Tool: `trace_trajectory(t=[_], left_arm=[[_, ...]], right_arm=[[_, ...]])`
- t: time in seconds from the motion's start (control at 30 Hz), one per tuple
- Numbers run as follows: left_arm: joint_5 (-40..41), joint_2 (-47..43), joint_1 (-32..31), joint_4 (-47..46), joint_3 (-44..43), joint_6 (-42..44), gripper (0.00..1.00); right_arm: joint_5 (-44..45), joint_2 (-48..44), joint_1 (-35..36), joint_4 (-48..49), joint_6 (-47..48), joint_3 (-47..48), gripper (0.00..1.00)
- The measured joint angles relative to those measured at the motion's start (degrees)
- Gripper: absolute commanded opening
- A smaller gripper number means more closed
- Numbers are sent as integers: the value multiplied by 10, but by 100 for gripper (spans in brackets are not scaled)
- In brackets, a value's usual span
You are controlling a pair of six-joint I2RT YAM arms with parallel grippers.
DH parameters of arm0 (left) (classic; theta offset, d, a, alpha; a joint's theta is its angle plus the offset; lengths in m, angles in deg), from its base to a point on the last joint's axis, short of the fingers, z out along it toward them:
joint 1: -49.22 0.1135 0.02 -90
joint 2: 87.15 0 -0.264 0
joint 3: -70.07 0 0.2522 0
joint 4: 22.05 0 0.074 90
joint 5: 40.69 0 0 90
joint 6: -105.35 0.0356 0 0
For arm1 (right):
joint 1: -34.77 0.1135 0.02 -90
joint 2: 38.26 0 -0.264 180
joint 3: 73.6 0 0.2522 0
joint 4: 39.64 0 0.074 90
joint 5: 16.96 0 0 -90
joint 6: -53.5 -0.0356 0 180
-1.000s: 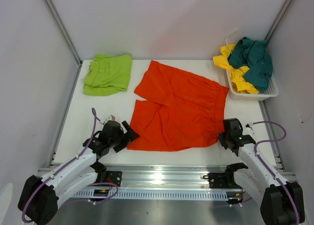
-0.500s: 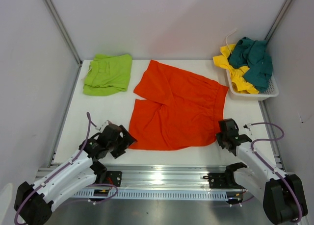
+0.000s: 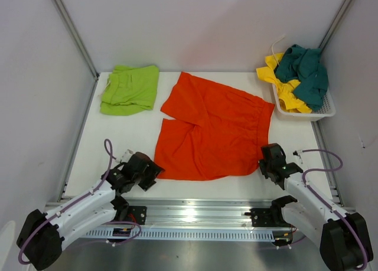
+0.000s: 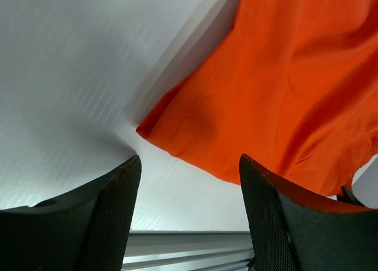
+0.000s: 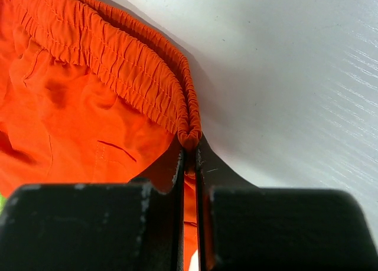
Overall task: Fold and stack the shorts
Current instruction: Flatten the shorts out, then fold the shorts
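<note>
Broadly: white table, panel walls on three sides. Orange shorts are spread flat mid-table and reach both of my grippers. Lime green pair lies folded well beyond my left fingers, with bare table between. White basket, far past my right fingers, holds the teal pair over the yellow pair. Right gripper is clenched on the orange waistband corner, cloth pinched between the pads. Left gripper is spread, gripping nothing. The orange leg-hem corner lies just ahead of it, its edge running between the fingers. Bare table lies to their left.
</note>
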Motion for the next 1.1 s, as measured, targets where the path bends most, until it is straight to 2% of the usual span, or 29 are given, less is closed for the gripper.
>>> trace_trajectory(t=[0.03,0.07,0.17,0.3,0.4,0.43,0.57,0.67,0.83,1.1], left_arm=[[4,9,0,-9,0,-5,69],[8,18,0,-16,-1,-12,63],[19,38,0,-32,-2,-28,60],[32,48,0,-56,5,-53,52],[45,56,-1,-67,10,-66,34],[48,60,-1,-69,11,-72,20],[61,81,-1,-80,11,-80,0],[72,83,-2,-77,9,-79,0],[103,60,-2,-15,-12,-61,0],[146,-62,-2,88,-69,-8,0]], right_arm=[[0,-1,1,-1,0,0,0],[3,-2,2,-2,-2,0,0],[9,-5,6,-5,-12,0,0],[14,-10,11,-12,-21,0,0],[17,-11,14,-17,-27,0,0],[18,-12,16,-20,-30,0,0],[19,-12,18,-45,-42,6,0],[19,-13,21,-76,-52,21,0],[17,-23,39,-144,-70,58,0],[14,-61,113,-274,-111,131,0]])
